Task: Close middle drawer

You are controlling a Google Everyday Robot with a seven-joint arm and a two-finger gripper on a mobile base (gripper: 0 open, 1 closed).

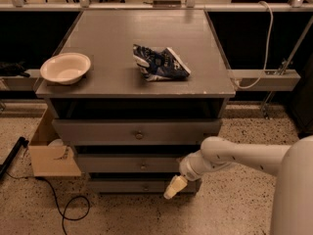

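Observation:
The middle drawer [143,164] is the shallow grey front with a small round knob, under the taller top drawer [137,131]. Its front sits further back than the top drawer's front, with a dark gap above it. My gripper [175,186] hangs at the end of the white arm [234,158]. It is low at the cabinet's right front, just below the middle drawer's right end and in front of the lowest drawer [145,186]. It holds nothing that I can see.
On the cabinet top [146,43] lie a white bowl [65,67] at the left and a crumpled blue chip bag [159,62] in the middle. An open cardboard box [49,153] and a black cable [63,207] are on the floor at the left.

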